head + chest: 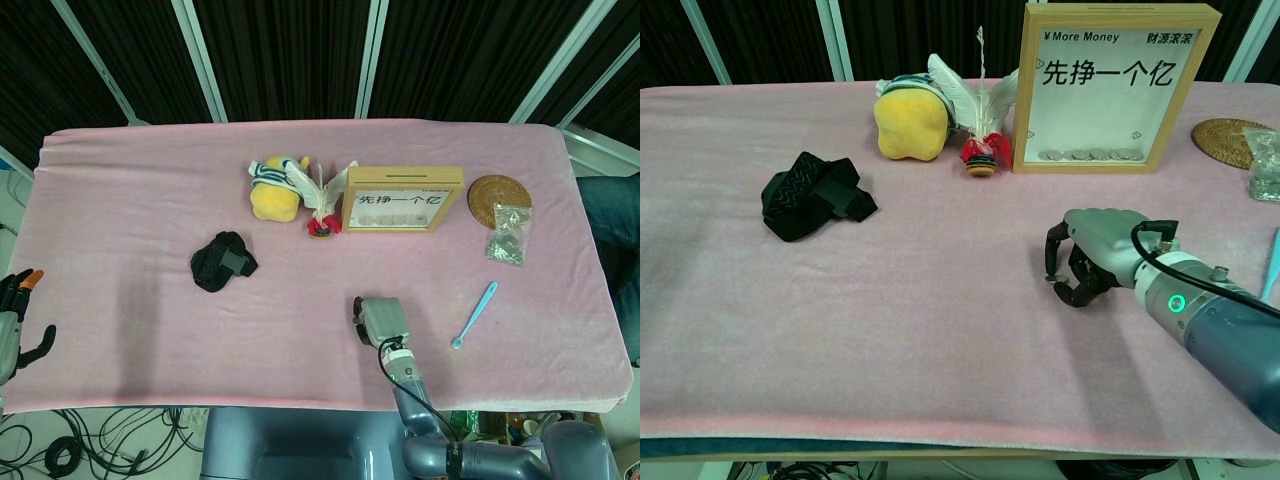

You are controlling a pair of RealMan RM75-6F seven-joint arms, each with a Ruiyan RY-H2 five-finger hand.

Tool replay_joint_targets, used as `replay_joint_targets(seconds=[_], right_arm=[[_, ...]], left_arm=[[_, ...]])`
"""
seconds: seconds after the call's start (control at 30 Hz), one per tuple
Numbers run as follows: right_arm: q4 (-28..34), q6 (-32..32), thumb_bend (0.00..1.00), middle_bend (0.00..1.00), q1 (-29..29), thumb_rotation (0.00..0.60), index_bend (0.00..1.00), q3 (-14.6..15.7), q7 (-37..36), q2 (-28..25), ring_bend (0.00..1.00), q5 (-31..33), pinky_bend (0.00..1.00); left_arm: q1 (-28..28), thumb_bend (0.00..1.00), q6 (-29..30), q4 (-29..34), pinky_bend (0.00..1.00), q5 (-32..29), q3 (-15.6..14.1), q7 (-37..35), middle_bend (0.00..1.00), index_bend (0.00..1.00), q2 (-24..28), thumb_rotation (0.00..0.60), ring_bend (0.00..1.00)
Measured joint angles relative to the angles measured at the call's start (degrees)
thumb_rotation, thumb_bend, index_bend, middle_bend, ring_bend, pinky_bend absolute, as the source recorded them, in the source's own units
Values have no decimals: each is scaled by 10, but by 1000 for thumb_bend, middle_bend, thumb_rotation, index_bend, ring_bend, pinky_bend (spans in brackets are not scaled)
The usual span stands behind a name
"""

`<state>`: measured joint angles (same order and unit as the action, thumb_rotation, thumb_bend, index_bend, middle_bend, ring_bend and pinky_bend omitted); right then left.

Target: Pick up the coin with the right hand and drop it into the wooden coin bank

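Right hand: the grey five-finger right hand [1092, 262] is seen low over the pink tablecloth [940, 330] near the front edge, fingers curled down and inward; whether anything is pinched between them cannot be told.
Coin: a small silver coin [1049, 280] appears at the fingertips, at or just above the cloth; contact cannot be confirmed.
Left hand: the left hand [18, 325] is seen only at the far left table edge, apart from all objects; it is open and empty.
Step in hand: judged to be the pinch on the coin.
Method advised: the coin should be secured edge-on between thumb and a finger before any lift; cloth should not be gathered with it.
Mid table: a black folded fabric pouch [812, 196] lies well to the left.
Far: the wooden framed coin bank with clear front [1116, 88] stands upright, its top slot [402, 175] to be approached from above.
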<state>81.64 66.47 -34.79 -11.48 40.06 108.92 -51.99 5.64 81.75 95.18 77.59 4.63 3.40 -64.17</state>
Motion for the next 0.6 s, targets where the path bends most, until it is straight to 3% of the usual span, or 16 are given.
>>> replay_joint_targets(seconds=[0.6], right_arm=[[3, 5, 352, 841, -4, 600, 493, -7, -7, 1, 864, -5, 802]], left_arm=[[0, 405, 0, 1, 0, -1, 0, 1, 48, 96, 0, 600, 0]])
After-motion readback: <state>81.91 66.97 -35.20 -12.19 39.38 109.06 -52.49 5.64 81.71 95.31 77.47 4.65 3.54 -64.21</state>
